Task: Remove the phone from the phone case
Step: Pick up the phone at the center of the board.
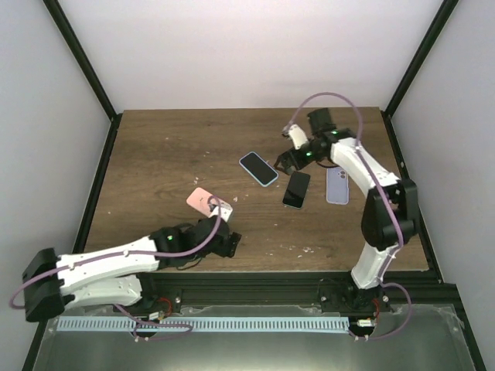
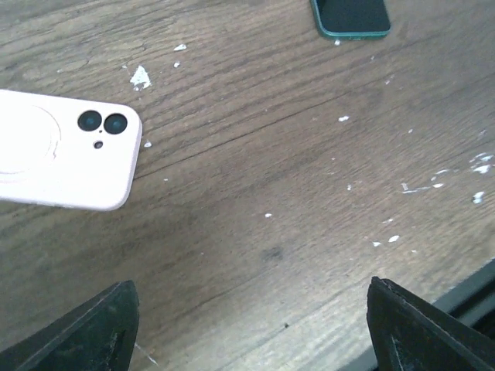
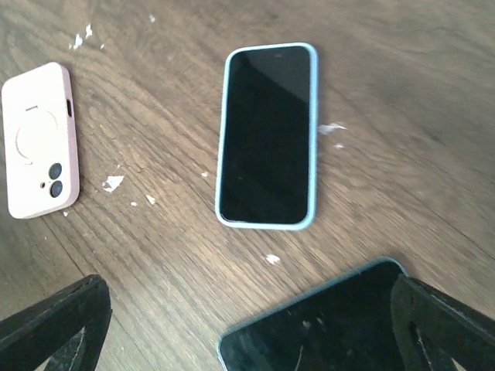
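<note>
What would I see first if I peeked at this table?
Four phone-shaped things lie scattered on the wooden table: a pink one face down near the left arm, then a light blue one, a black one and a lilac one by the right arm. The left claw and right claw hang open, holding nothing.

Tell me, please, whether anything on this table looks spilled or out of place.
Small white flecks lie scattered over the brown wooden table, several beside the pink rounded phone case; they look like stray debris.
</note>
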`<action>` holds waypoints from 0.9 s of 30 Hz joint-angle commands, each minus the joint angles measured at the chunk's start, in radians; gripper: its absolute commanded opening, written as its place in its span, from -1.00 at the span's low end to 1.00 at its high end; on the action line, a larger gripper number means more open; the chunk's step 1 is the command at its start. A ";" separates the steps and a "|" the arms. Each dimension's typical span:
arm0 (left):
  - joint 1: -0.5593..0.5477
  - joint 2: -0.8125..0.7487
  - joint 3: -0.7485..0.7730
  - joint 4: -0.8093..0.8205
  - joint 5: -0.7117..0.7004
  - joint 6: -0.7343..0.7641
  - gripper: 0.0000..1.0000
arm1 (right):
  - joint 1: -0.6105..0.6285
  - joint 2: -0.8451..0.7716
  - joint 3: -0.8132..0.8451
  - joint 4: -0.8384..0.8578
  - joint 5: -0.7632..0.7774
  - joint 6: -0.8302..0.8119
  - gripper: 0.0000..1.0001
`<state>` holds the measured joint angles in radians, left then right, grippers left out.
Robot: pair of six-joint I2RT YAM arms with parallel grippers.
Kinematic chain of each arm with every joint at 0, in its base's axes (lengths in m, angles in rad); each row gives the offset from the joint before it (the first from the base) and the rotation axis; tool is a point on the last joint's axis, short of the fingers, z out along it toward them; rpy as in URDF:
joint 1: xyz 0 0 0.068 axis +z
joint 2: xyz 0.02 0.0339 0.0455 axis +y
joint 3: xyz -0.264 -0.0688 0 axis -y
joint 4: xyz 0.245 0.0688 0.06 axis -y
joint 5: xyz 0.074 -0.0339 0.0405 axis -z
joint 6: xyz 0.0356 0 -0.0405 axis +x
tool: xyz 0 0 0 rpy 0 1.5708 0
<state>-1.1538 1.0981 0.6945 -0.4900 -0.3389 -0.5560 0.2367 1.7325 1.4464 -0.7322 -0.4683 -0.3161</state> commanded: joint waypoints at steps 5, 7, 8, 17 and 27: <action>0.052 -0.271 -0.181 0.070 0.100 -0.150 0.77 | 0.167 0.318 0.333 -0.212 0.166 0.022 1.00; 0.058 -0.309 -0.201 0.100 0.107 -0.156 0.78 | 0.168 0.354 0.344 -0.209 0.192 0.043 1.00; 0.059 -0.321 -0.206 0.115 0.108 -0.155 0.79 | 0.168 0.363 0.336 -0.191 0.207 0.054 1.00; 0.062 -0.240 -0.191 0.161 0.142 -0.146 0.86 | 0.169 0.512 0.407 -0.155 0.234 0.078 1.00; 0.063 -0.222 -0.209 0.240 0.143 -0.156 0.86 | 0.215 0.689 0.623 -0.283 0.160 0.048 1.00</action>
<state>-1.0973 0.8864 0.4915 -0.3099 -0.1974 -0.7033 0.4183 2.3505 1.9743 -0.9318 -0.2897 -0.2535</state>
